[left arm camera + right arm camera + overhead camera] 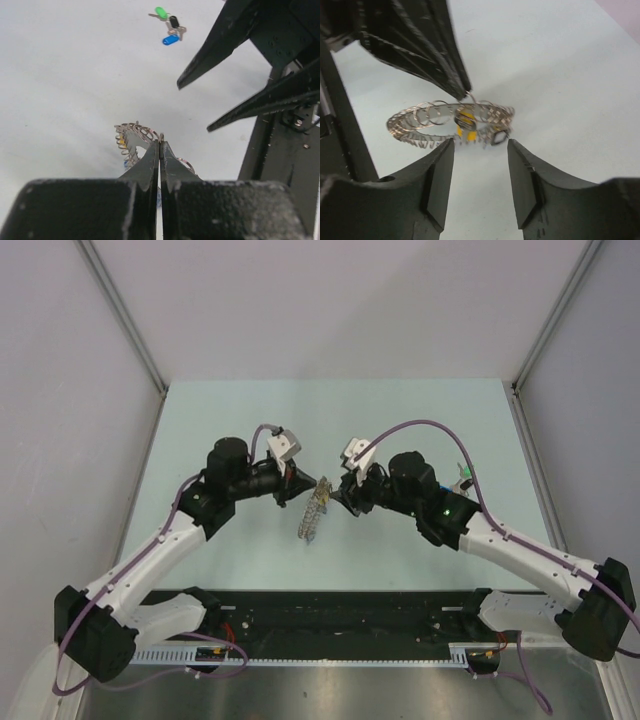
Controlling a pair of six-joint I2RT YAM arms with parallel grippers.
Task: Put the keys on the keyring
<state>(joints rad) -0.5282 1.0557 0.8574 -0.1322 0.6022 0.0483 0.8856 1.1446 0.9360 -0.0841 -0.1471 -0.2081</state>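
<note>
Right gripper (481,145): fingers parted, empty, keyring (420,120) just ahead, long axis across the jaws. Left gripper (160,142) clamped on keyring rim; yellow key (466,122) threaded. Other keys (170,25) on table (250,420), right arm nearer.

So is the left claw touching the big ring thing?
Touching. The right wrist view shows the left gripper with its closed tips pinching a wire loop at the top edge of the keyring, with no gap between them.
</note>
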